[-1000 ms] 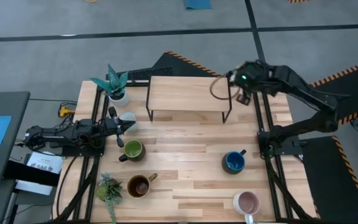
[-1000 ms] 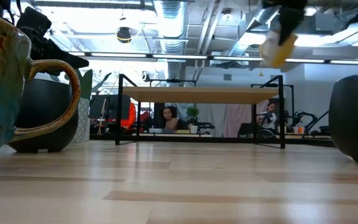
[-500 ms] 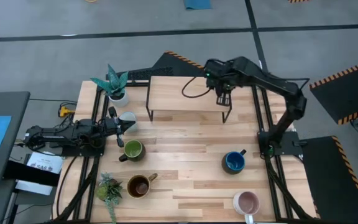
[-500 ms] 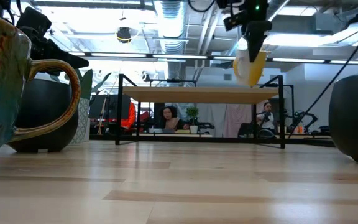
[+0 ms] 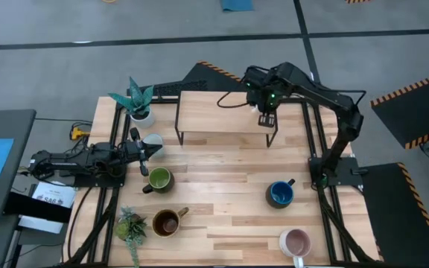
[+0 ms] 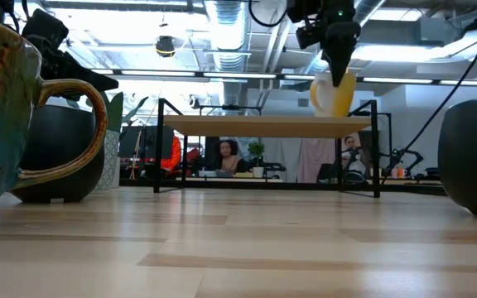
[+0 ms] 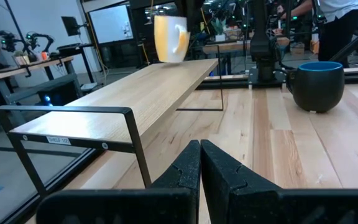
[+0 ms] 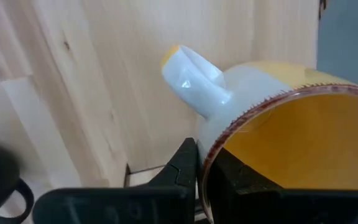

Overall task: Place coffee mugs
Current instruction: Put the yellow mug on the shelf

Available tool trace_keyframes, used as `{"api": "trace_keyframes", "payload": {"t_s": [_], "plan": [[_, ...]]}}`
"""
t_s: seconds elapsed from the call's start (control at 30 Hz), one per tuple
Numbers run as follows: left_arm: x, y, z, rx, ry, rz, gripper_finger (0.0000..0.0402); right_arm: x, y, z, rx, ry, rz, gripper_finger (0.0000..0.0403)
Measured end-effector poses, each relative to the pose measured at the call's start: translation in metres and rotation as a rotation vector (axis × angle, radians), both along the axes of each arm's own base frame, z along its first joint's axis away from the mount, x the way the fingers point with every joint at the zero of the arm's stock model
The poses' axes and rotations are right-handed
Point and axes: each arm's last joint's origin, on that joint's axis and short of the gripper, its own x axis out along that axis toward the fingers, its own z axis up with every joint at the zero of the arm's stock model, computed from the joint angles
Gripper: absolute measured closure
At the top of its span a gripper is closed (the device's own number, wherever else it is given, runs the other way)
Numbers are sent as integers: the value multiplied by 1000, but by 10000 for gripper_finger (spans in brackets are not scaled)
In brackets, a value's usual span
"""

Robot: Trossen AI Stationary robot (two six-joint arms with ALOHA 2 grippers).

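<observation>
My right gripper (image 5: 267, 113) hangs over the right end of the wooden shelf (image 5: 226, 112), shut on the orange mug (image 6: 334, 93). In the low view the mug's base is level with the shelf top; whether it touches I cannot tell. My left gripper (image 7: 199, 167) is shut and waits raised at the table's left edge beside the white mug (image 5: 153, 141). Standing on their bases on the table are the olive green mug (image 5: 159, 179), brown mug (image 5: 167, 222), dark blue mug (image 5: 279, 193) and pink mug (image 5: 296, 242). My right gripper (image 8: 202, 163) pinches the orange mug's rim wall (image 8: 211, 149), one finger inside the mug and one outside. The fingers come from above, pointing down. The mug hangs upright below them, its handle (image 8: 191, 78) to the side of the hold.
Two potted plants stand on the left side, one at the far left corner (image 5: 136, 100) and one near the brown mug (image 5: 130, 225). The shelf's black metal legs (image 5: 179, 126) stand on the table. Bare wood lies in the middle of the table (image 5: 222, 179).
My right gripper has carried the orange mug from past the shelf's right end toward the table's left, over the shelf, and then down. The mug now hangs lower, close to the shelf top. The gripper has stayed shut on it.
</observation>
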Motion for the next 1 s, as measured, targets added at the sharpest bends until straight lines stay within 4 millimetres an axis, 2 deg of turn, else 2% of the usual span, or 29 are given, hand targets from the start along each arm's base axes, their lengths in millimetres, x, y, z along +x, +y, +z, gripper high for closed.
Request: {"api": "trace_keyframes", "payload": {"t_s": [0.33, 1.0], "plan": [[0, 0, 0, 0, 0, 0, 401, -9, -17, -1, 15, -8, -50, 365], [0, 0, 0, 0, 0, 0, 401, -4, -11, -2, 49, -26, -8, 346]]}}
